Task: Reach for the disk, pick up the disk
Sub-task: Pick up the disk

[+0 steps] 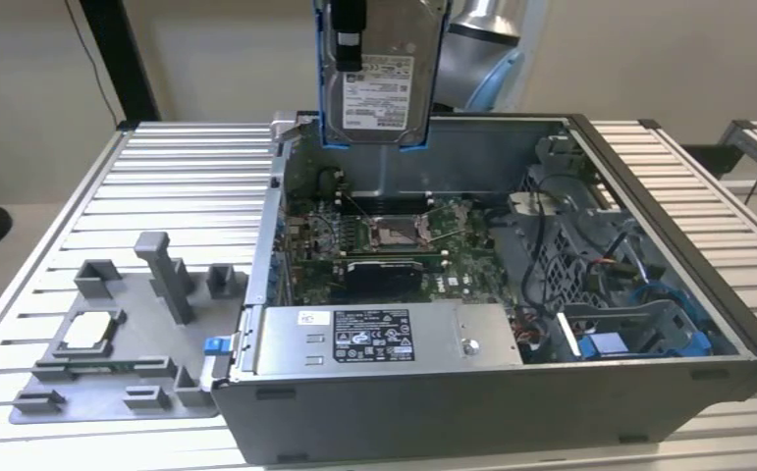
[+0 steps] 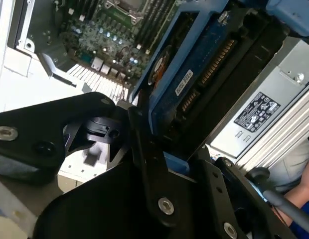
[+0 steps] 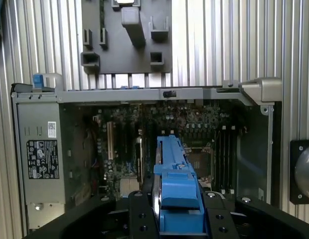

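The disk (image 1: 381, 93), a silver drive with a white label and blue side rails, hangs upright in the air over the back of the open computer case (image 1: 745, 339). My gripper (image 3: 180, 216) is shut on it, its black fingers (image 1: 346, 34) clamping the drive from above. In the first wrist view the disk (image 3: 175, 169) shows edge-on as a blue rail between the fingers, with the motherboard below. In the second wrist view my gripper (image 2: 167, 159) presses on the disk's (image 2: 194, 74) blue frame and its circuit-board side.
Inside the case lie the motherboard (image 1: 392, 235), a long grey box with a sticker (image 1: 378, 336) and a blue drive bay (image 1: 640, 339). A grey fixture plate (image 1: 103, 392) holding a small square chip (image 1: 90, 329) lies on the slatted table (image 1: 182, 186). A person's arm (image 2: 299, 199) is nearby.
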`<state>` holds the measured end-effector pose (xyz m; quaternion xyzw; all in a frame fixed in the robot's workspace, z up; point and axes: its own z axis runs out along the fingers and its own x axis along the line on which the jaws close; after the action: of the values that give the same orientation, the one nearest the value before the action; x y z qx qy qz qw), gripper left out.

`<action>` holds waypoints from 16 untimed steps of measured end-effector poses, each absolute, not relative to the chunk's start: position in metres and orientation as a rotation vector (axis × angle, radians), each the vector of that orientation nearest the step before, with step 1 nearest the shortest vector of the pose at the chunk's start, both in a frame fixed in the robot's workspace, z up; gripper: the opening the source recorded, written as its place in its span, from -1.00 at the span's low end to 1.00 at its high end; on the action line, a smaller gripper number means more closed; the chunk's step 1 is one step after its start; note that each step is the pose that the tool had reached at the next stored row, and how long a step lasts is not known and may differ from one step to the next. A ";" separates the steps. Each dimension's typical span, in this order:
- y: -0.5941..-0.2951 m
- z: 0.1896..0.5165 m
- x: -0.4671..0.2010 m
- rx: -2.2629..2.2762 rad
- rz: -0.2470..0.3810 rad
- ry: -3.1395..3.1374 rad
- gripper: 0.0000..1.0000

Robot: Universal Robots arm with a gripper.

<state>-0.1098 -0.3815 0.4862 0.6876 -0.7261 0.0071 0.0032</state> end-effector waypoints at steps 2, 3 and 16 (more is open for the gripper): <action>-0.381 0.486 -0.103 2.156 0.022 -2.276 -1.00; -0.381 0.486 -0.100 2.155 0.022 -2.276 -1.00; -0.381 0.486 -0.063 2.155 0.020 -2.276 -1.00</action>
<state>-0.0629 -0.3815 0.4862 0.6876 -0.7261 0.0065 0.0037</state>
